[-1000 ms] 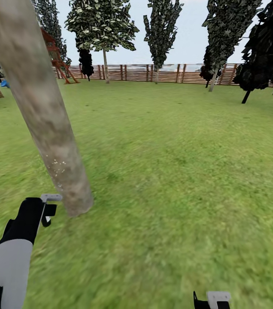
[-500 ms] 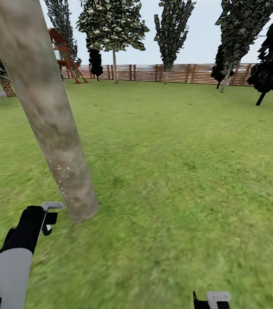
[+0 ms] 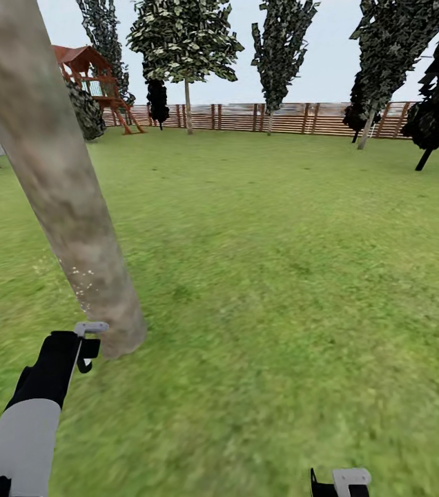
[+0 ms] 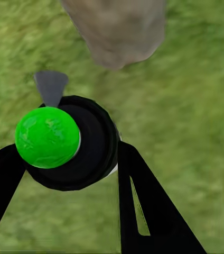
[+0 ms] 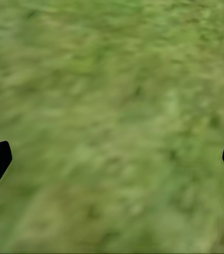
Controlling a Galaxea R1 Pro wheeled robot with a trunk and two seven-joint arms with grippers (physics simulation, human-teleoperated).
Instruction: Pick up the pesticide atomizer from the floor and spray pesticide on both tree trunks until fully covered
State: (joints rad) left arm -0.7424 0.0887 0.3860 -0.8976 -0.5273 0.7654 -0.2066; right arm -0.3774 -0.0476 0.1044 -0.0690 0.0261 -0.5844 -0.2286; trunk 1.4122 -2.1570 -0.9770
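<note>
L arm [image 3: 19, 428] reaches fwd at the head view's lower left; L gripper [image 4: 64, 174] is clamped on the atomizer [image 4: 72, 143], black body w/ bright green cap [image 4: 47, 136] and grey nozzle [image 4: 51, 86], fingers [image 4: 143, 206] pressed against both sides of it. In head view the L gripper tip sits just beside the base of the tree trunk [image 3: 61, 186], pointed at it. Trunk is thick, mottled beige-grey, leaning up-left; small patch of white pesticide specks [image 3: 80, 279] low on it, just above the gripper. Green lawn [image 3: 281, 276] spreads right, brown slat fence [image 3: 281, 117] and more trees [image 3: 185, 41] far back, red playset [image 3: 92, 79] back left. R gripper [image 5: 112, 159] at lower right hangs over bare grass, fingers spread wide, holding nothing
</note>
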